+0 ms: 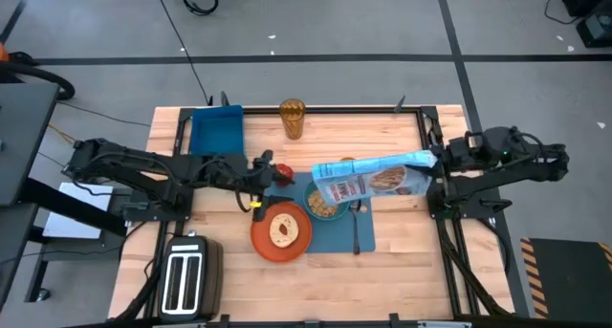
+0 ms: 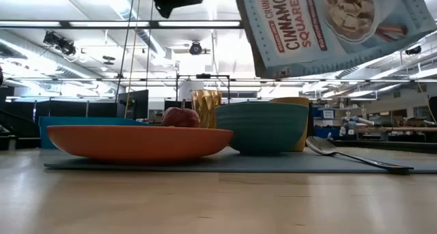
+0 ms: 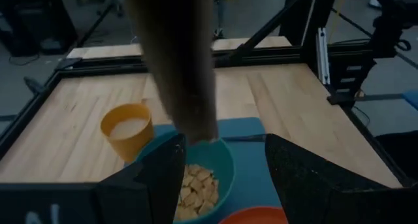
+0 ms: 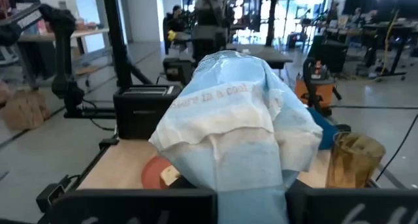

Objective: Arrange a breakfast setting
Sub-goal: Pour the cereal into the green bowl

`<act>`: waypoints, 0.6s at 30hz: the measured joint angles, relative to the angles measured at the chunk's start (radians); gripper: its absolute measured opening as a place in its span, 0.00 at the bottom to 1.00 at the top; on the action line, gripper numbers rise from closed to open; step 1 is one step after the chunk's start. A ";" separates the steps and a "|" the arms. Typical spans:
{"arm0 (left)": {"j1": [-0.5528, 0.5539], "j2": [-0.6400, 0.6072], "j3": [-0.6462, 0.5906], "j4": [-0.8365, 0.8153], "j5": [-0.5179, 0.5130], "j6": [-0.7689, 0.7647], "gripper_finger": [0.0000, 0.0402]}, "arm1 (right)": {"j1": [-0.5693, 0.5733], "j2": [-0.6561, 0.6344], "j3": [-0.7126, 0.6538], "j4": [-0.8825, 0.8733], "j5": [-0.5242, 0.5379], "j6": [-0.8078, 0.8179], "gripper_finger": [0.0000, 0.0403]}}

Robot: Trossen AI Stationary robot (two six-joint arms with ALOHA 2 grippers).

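We see the cereal bag [image 1: 368, 180] hanging over the teal bowl [image 1: 323, 203] and blocking it from above, bare bench [image 1: 402, 261] open at front right

Bright, even overhead light — soft shadows only.
Ceiling strip lights [image 2: 102, 24] glare in the low view; the near cereal bag [image 3: 175, 61] blurs in the left wrist view.

We see a table [image 1: 402, 271] made of pale wood with a smooth top. The cereal bag [image 1: 373, 180] looks like shiny crinkly plastic. The spoon [image 2: 355, 155] is bright metal. The orange plate [image 2: 136, 142] and teal bowl [image 2: 263, 127] look like smooth, dull plastic. The placemat [image 1: 339, 237] looks flat and matt. The toaster [image 1: 185, 282] near the front left corner is shiny metal. The amber glass [image 1: 293, 119] at the back edge looks see-through.
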 joint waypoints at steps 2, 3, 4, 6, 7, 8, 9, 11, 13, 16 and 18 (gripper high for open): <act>0.001 0.027 0.000 0.022 -0.001 0.001 0.55 | 0.000 -0.041 -0.017 -0.003 0.002 -0.002 0.06; 0.002 0.044 0.000 0.035 -0.002 0.003 0.55 | 0.000 -0.062 -0.028 0.004 0.002 -0.004 0.06; 0.002 0.066 0.000 0.063 -0.003 0.008 0.55 | 0.000 -0.084 -0.039 0.012 0.000 -0.008 0.06; 0.002 0.113 0.000 0.115 -0.003 0.022 0.55 | 0.000 -0.131 -0.074 0.047 -0.010 -0.026 0.05; 0.002 0.140 0.000 0.139 -0.003 0.026 0.55 | 0.000 -0.155 -0.093 0.072 -0.018 -0.031 0.05; 0.002 0.167 0.000 0.155 -0.002 0.032 0.55 | 0.000 -0.178 -0.113 0.103 -0.026 -0.038 0.05; 0.001 0.197 0.000 0.177 -0.002 0.039 0.55 | 0.000 -0.203 -0.134 0.138 -0.037 -0.046 0.05; 0.001 0.246 -0.001 0.214 -0.001 0.045 0.55 | 0.000 -0.249 -0.179 0.217 -0.069 -0.053 0.06; 0.001 0.288 -0.001 0.279 -0.002 0.050 0.55 | 0.000 -0.289 -0.226 0.292 -0.106 -0.061 0.05; 0.003 0.335 -0.001 0.395 -0.002 0.061 0.55 | 0.000 -0.326 -0.289 0.427 -0.131 -0.076 0.05; 0.009 0.367 -0.001 0.518 0.001 0.080 0.55 | 0.000 -0.331 -0.339 0.561 -0.131 -0.094 0.05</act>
